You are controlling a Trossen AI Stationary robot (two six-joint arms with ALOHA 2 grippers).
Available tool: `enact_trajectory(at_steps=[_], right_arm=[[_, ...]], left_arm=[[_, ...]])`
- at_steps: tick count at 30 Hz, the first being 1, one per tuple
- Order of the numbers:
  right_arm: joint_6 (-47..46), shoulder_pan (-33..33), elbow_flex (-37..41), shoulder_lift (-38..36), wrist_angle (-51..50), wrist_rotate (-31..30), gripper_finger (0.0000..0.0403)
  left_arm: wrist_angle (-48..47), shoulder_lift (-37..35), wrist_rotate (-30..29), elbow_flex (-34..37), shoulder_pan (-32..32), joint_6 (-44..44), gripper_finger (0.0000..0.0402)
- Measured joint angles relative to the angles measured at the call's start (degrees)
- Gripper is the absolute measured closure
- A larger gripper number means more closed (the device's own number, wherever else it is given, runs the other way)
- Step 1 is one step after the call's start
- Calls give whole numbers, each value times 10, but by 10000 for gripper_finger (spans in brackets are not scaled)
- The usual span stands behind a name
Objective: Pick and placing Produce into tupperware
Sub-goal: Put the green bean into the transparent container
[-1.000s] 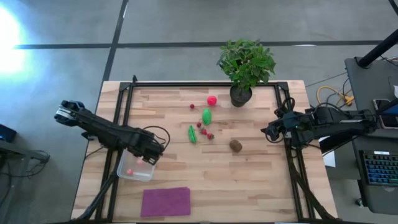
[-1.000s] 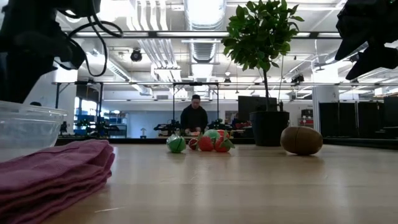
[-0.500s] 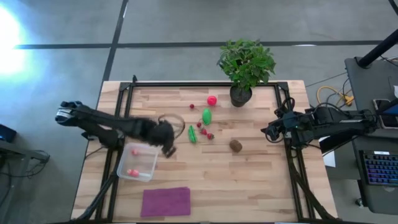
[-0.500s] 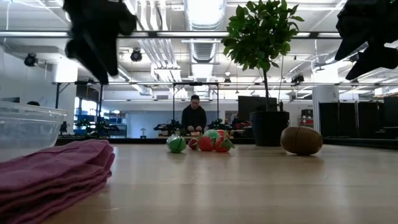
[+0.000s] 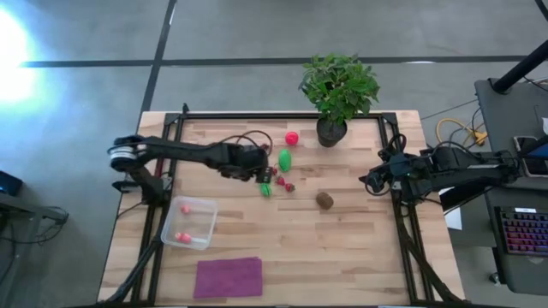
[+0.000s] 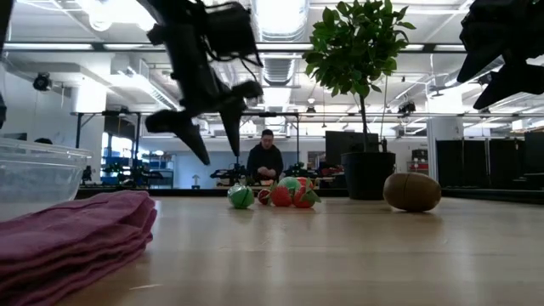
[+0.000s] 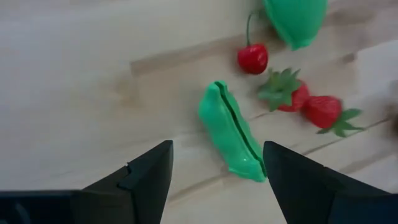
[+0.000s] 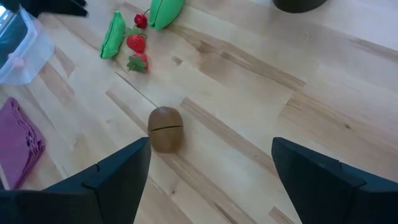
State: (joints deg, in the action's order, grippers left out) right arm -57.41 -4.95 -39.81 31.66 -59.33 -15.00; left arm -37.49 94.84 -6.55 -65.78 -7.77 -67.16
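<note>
Produce lies clustered mid-bench toward the back edge: a green pea pod [image 7: 231, 132], a cherry [image 7: 252, 59], two strawberries [image 7: 303, 106] and a green oval piece [image 5: 284, 158], all packed close. The left gripper [image 5: 260, 172] hangs above the pod with fingers spread, empty. The risk, I'd say, is that a finger coming down clips the cherry or a strawberry and sends it rolling, or the smooth pod skids out sideways. The tupperware [image 5: 204, 233] sits midway along the left side with two pink pieces inside. The right gripper [image 5: 370, 182] waits open at the right edge, the kiwi [image 5: 324, 200] nearby. A second ago the left gripper was over the tupperware; it has since crossed to the cluster and widened.
</note>
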Motion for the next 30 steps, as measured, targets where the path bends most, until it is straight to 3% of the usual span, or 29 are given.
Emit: enact_trajectory(at_steps=[8,22,30], right_arm=[[5,0,0,0,-1,0,77],[24,0,0,0,-3,0,77],[30,0,0,0,-3,-1,77]], left_arm=[[0,110,20,-71,0,5,167],[-12,144,39,-85,5,15,169],[-25,144,38,-82,7,31,253]])
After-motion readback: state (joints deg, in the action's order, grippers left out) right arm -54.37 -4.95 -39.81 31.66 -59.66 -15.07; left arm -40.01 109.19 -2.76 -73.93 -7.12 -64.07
